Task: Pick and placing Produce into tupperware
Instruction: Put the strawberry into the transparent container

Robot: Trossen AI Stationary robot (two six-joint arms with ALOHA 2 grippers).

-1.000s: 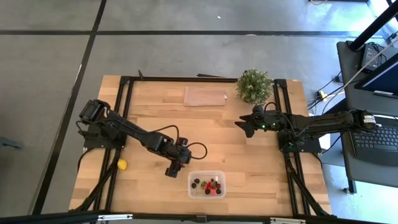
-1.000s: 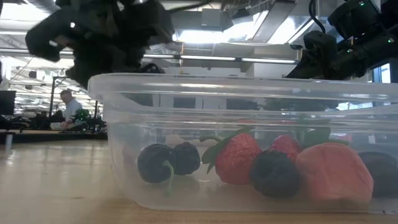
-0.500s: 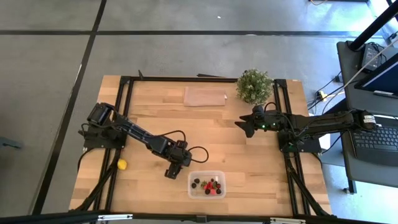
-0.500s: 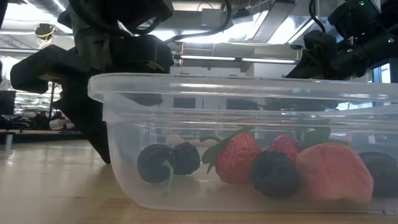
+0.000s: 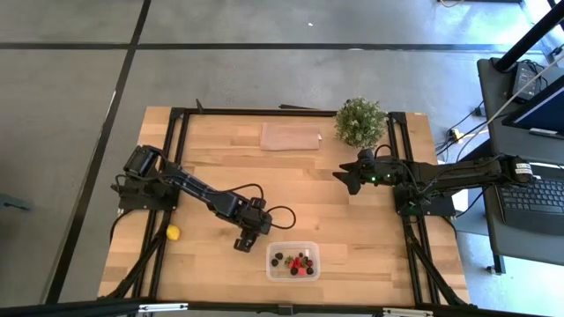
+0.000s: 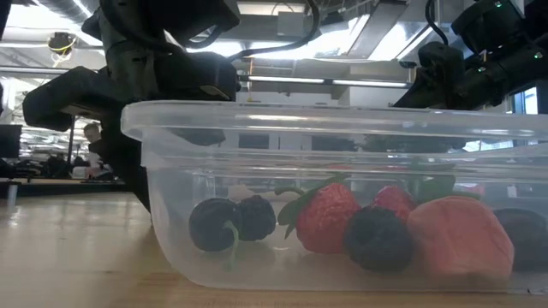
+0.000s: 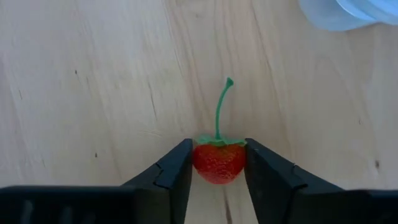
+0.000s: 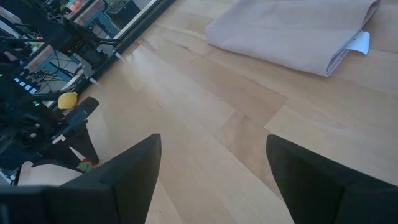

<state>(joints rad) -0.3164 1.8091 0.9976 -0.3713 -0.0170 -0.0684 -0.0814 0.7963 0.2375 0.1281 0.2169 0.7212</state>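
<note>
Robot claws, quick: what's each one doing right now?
Left gripper: shut on a strawberry on the table.
Right gripper: open, holding nothing.

We note tub (image 5: 293, 260) at bench (image 5: 211, 145) front edge w/ berries inside; lemon (image 5: 174, 232) far left; strawberry (image 7: 218, 160) betw. left tool (image 7: 217, 167) fingers, beside tub.

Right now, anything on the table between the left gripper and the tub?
High view: only bare wood between the left gripper and the tupperware. The gripper is shut on a strawberry, per the left wrist view.
</note>
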